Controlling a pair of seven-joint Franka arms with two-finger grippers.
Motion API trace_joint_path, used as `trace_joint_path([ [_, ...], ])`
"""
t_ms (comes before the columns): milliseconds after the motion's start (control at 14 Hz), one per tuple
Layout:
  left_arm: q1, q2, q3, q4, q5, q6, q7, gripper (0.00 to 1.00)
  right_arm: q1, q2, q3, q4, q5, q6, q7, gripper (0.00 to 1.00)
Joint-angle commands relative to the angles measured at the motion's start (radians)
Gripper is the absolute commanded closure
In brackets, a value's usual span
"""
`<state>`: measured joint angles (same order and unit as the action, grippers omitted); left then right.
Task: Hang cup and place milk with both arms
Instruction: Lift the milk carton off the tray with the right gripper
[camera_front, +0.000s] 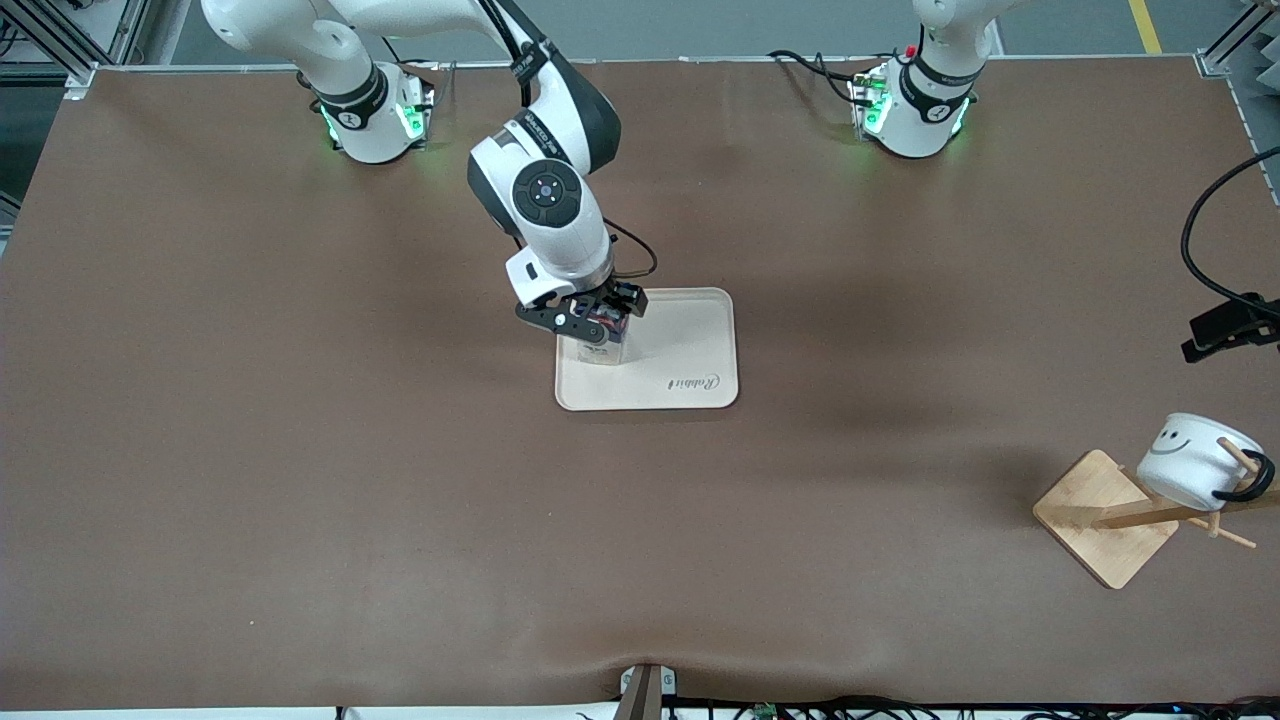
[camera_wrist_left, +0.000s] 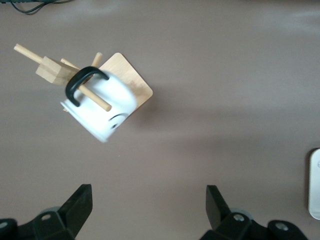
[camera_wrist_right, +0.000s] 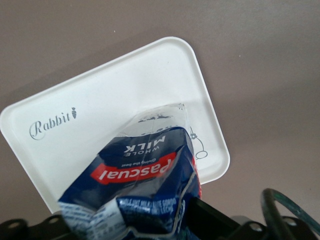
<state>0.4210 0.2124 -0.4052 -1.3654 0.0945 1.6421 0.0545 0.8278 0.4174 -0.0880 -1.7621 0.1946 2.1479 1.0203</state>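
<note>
1. right gripper, black and two-fingered, is seen low over the cream rectangular plastic tray, at the tray's corner nearest the right arm's base.
2. its fingers are closing around the top of the small dark blue milk carton, whose red and white label is read in the right wrist view; the carton's white lower part is seen on the tray surface.
3. whether the carton's full weight is borne by the tray cannot be told.
4. left gripper is shown in its own wrist view and at the right edge of the front view, with its black fingers spread wide and nothing held between them; it is held in the air above the brown table.
5. the small white mug with a black smiley face is hung by its black loop handle on a peg of the light wooden rack.
6. the rack is stood toward the left arm's end of the table, nearer to the front camera than the tray and well apart from it.
7. the word "rabbit" is printed on the tray's edge nearest the front camera.
</note>
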Motion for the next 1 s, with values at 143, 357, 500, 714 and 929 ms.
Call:
trace_joint_path([
  [143, 0.009, -0.077, -0.041, -0.012, -0.012, -0.077, -0.073, 0.0, -0.074, -0.022, -0.022, 0.157, -0.01, -0.337, 0.057, 1.0],
  [357, -0.104, -0.119, 0.066, -0.02, -0.015, -0.149, -0.09, 0.0, -0.165, -0.025, -0.021, 0.266, -0.003, -0.471, 0.046, 1.0],
  [500, -0.194, -0.143, 0.155, -0.024, -0.016, -0.165, -0.088, 0.0, -0.217, -0.061, -0.025, 0.277, -0.007, -0.529, -0.055, 1.0],
  [714, -0.29, -0.174, 0.241, -0.043, -0.024, -0.177, -0.087, 0.0, -0.372, -0.129, -0.027, 0.274, -0.036, -0.65, -0.26, 1.0],
  [929, -0.394, -0.208, 0.362, -0.084, -0.055, -0.176, -0.085, 0.0, -0.55, -0.169, -0.027, 0.253, -0.081, -0.683, -0.483, 1.0],
])
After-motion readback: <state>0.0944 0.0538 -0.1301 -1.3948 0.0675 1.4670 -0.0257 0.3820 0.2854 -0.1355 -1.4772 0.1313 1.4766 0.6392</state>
